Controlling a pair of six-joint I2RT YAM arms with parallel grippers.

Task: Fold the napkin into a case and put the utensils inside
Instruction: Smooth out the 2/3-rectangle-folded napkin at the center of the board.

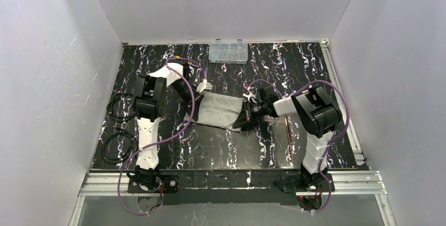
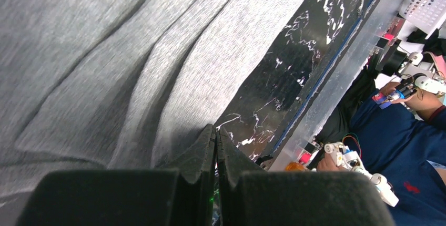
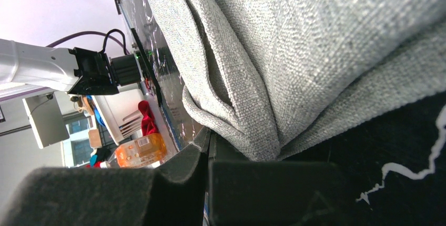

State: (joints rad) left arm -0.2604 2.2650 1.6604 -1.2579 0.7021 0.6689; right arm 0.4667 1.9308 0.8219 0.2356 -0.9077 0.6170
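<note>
The napkin (image 1: pixel 218 109) is a folded light-grey band stretched across the middle of the table between my two grippers. My left gripper (image 1: pixel 194 112) is at its left end. In the left wrist view the jaws are shut (image 2: pixel 216 131), and the cloth's (image 2: pixel 131 63) edge runs right into the tips. My right gripper (image 1: pixel 243 121) is at its right end. In the right wrist view its jaws are shut (image 3: pixel 209 137), with bunched folds of the cloth (image 3: pixel 294 52) drawn down to the tips. A thin copper utensil (image 1: pixel 288 137) lies on the table by the right arm.
A clear plastic compartment box (image 1: pixel 228 51) stands at the back edge. Two black cable loops (image 1: pixel 117 147) lie at the left side by the left arm. White walls close in three sides of the black marbled table (image 1: pixel 221 152).
</note>
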